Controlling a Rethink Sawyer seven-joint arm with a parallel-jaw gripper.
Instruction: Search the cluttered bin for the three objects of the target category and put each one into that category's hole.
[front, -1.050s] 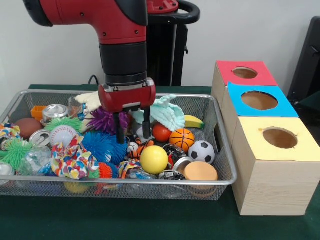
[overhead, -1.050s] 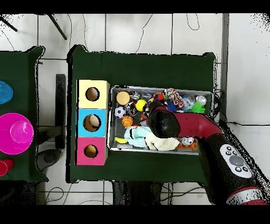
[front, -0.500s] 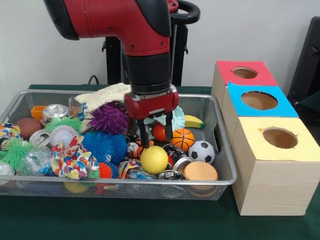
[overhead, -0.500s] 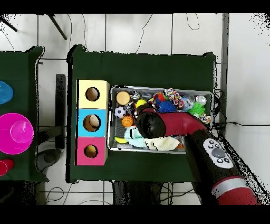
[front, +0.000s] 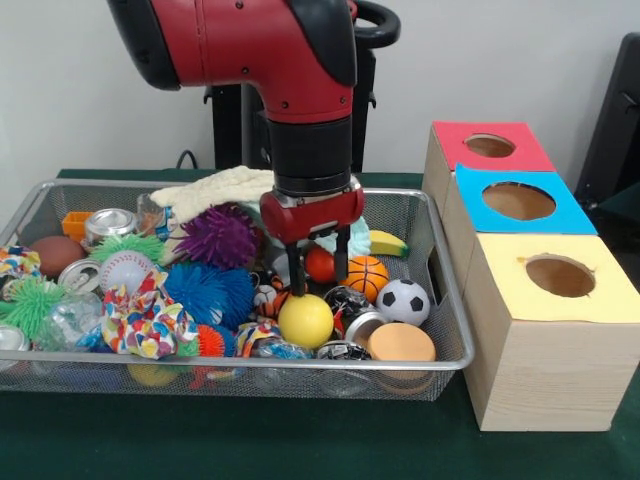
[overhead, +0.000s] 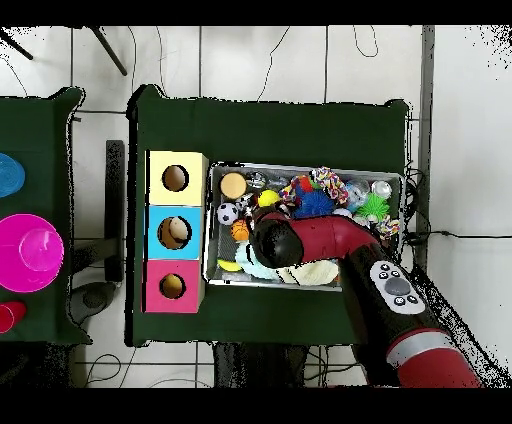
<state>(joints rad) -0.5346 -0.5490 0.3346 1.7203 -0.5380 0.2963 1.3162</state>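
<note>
Green cloth table (front: 300, 440), wire bin (front: 430, 360) of toys, hand (front: 319, 284) open astride red ball (front: 320, 265), white wall behind

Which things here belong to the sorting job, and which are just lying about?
Job: hand, wire bin, red box, blue box, yellow box.
Lying about: pink plate, floor cables.

A green-covered worktop (front: 300, 440) spreads under everything, with a white wall (front: 520, 60) behind it in the front view. In the overhead view a second green worktop (overhead: 40, 120) stands well apart, carrying a large magenta disc (overhead: 30, 252) and a blue object (overhead: 8, 174) at the picture's edge. Dark cables (overhead: 290, 45) trail over the pale tiled floor (overhead: 460, 120).
</note>
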